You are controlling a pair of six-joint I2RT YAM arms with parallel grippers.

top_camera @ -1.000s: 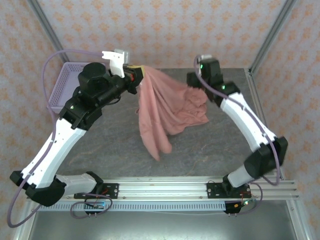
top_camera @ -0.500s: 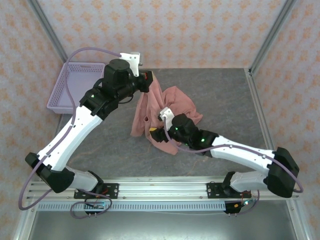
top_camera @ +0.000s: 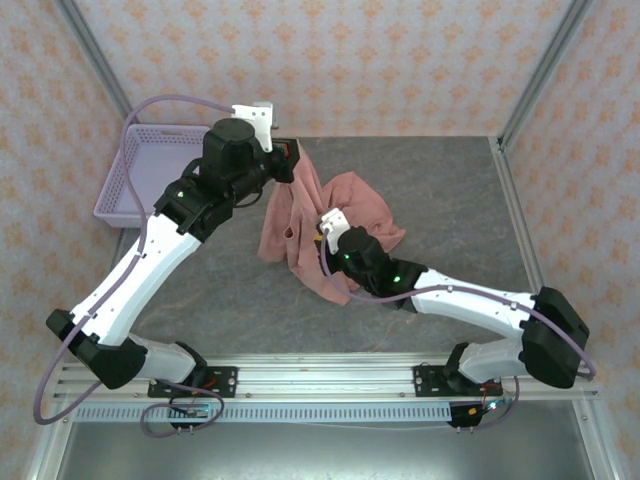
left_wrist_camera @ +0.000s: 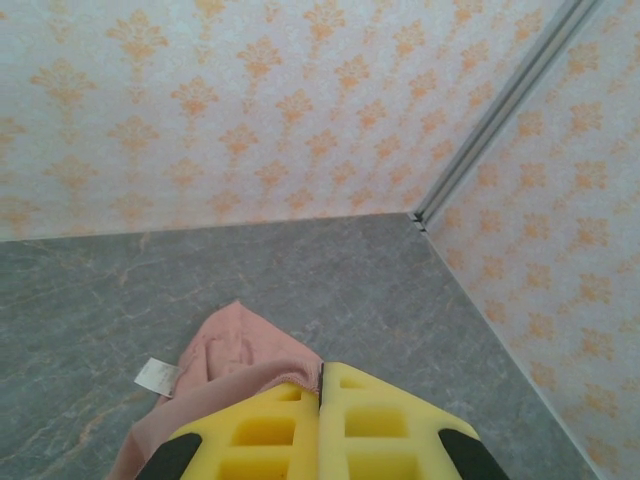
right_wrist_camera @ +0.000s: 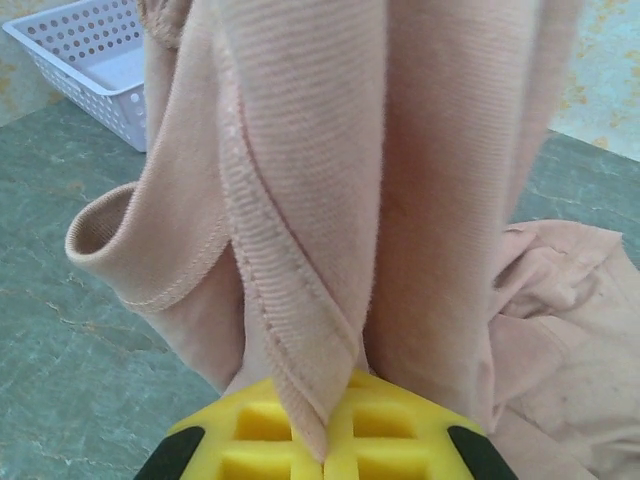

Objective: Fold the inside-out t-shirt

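Observation:
The salmon-pink inside-out t-shirt (top_camera: 350,205) hangs in folds from my left gripper (top_camera: 290,160) at the back of the table, its lower part heaped on the grey tabletop. In the left wrist view my left gripper (left_wrist_camera: 322,385) is shut on a hemmed edge of the t-shirt (left_wrist_camera: 240,355), a white label showing below. My right gripper (top_camera: 322,243) is low against the hanging cloth near the middle. In the right wrist view my right gripper (right_wrist_camera: 325,450) is shut on a ribbed seam of the t-shirt (right_wrist_camera: 420,180), with a sleeve opening to the left.
A lavender perforated basket (top_camera: 135,165) stands at the back left of the table, and its corner (right_wrist_camera: 90,60) shows behind the cloth. Metal frame posts rise at the back corners. Bare grey tabletop (top_camera: 450,190) lies to the right of the shirt.
My right arm swung from the back right down to the hanging cloth at the middle, and its jaws closed on a seam. My left gripper shifted right and lowered the shirt slightly.

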